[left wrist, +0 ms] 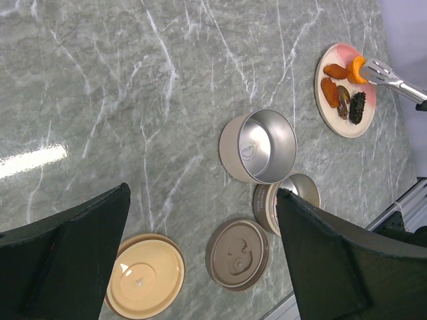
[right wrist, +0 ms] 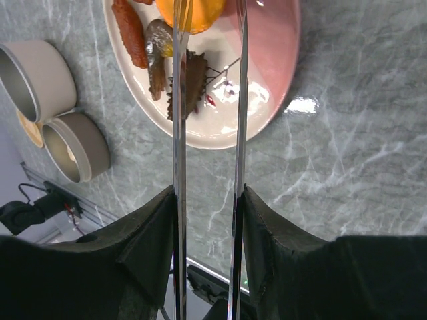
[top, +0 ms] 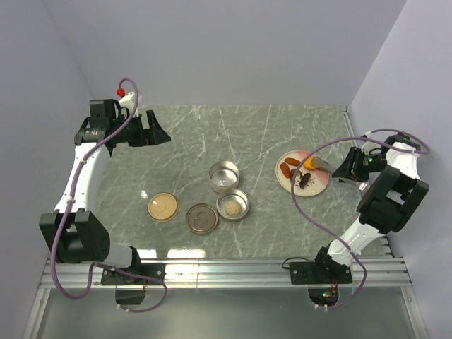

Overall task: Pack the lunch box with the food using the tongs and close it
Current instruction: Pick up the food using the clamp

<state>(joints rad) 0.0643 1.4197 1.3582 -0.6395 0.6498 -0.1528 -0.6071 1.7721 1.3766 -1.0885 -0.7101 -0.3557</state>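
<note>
**Fingers of the right gripper [right wrist: 208, 200] clenched on the tongs [right wrist: 177, 133]**

Filling the bottom of the right wrist view, two black fingers each press one thin silver arm of the tongs from outside. The arms run up the frame, apart from each other, to the pink plate [right wrist: 267, 60] at the top edge. The left arm crosses the orange chunk [right wrist: 200, 17] and the right arm passes just beside it. Whether the chunk is pinched cannot be told. Left of it lie sausage pieces [right wrist: 130, 30], and below it a dark spiky piece [right wrist: 190, 83].

The left wrist view shows what that close view cuts off: the flat tips of the tongs [left wrist: 390, 77] touch the orange chunk [left wrist: 357, 70] at the upper right of the frame. In that view the left gripper [left wrist: 200, 200] stands released, with nothing held between its fingers.

From above, the right gripper [top: 347, 168] is at the right of the frame, beside the plate [top: 318, 185], and the left gripper [top: 157, 131] is at the upper left, well apart from everything. This view looks into the tins in the middle. The upper tin [top: 224, 175] is empty, and the lower tin [top: 232, 205], touching it, holds a pale piece [top: 232, 207]. Left of the lower tin lie a brown lid [top: 202, 218] and a cream lid [top: 162, 207], both flat on the table.
</note>
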